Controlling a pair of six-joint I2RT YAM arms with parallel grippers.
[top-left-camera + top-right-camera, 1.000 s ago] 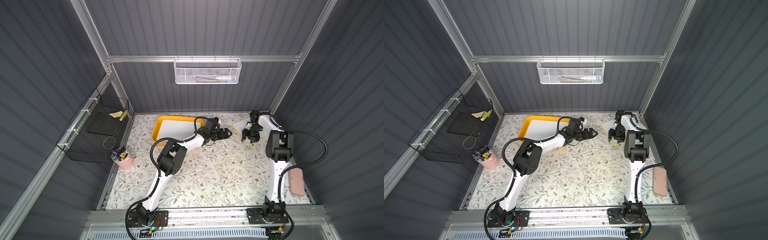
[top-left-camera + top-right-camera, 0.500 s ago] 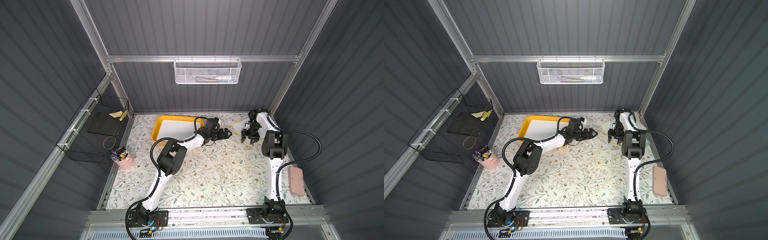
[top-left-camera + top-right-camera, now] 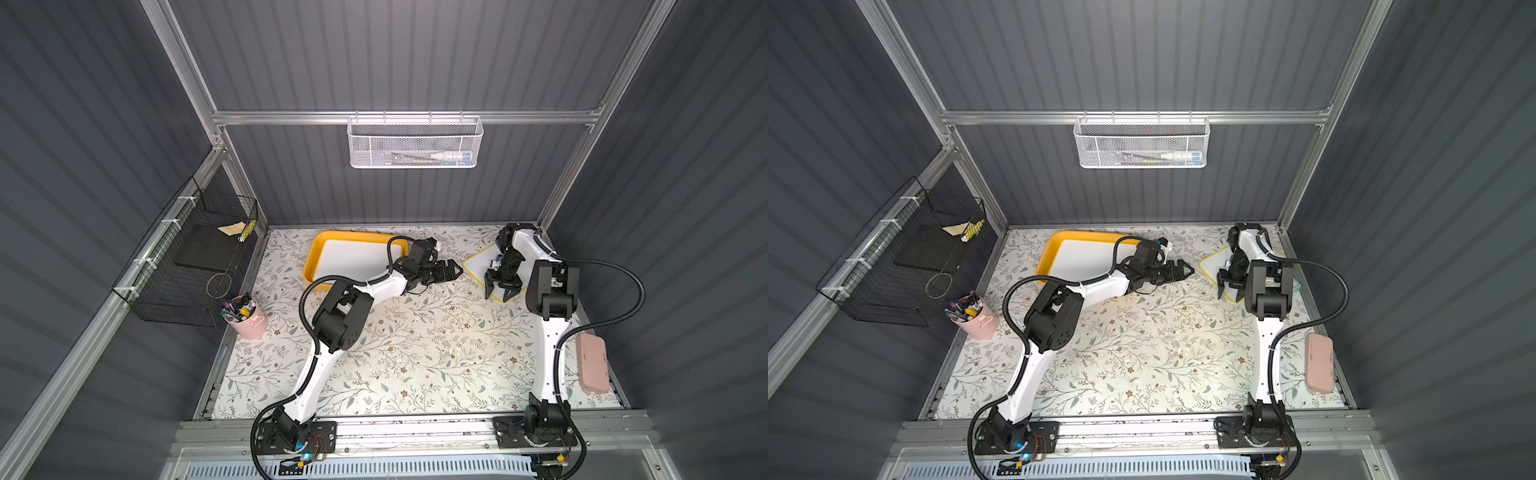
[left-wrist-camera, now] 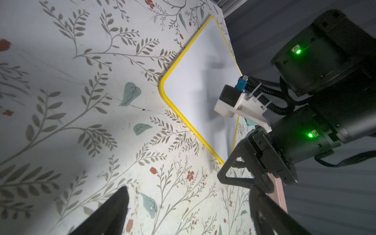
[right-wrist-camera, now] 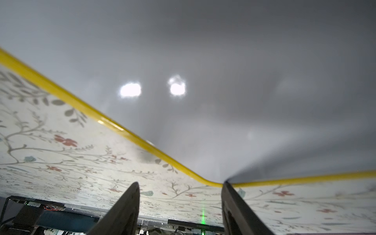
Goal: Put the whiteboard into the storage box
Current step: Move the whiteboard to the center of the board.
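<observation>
Now my right gripper (image 3: 500,292) has shifted over the near corner of the whiteboard (image 3: 478,262), jaws spread, pinching nothing; left gripper (image 3: 454,272) spread too; the board lies flat, well apart from the storage box (image 3: 309,266); grasp likely next.

A lab robot cell: grey ribbed wall panels (image 3: 415,54) in an aluminium frame (image 3: 407,117), a left arm (image 3: 340,316) and right arm (image 3: 548,332) bolted to a base rail (image 3: 415,428), and a floral worktop (image 3: 415,353) staged with a pen cup (image 3: 249,320) and hanging baskets (image 3: 415,143).
</observation>
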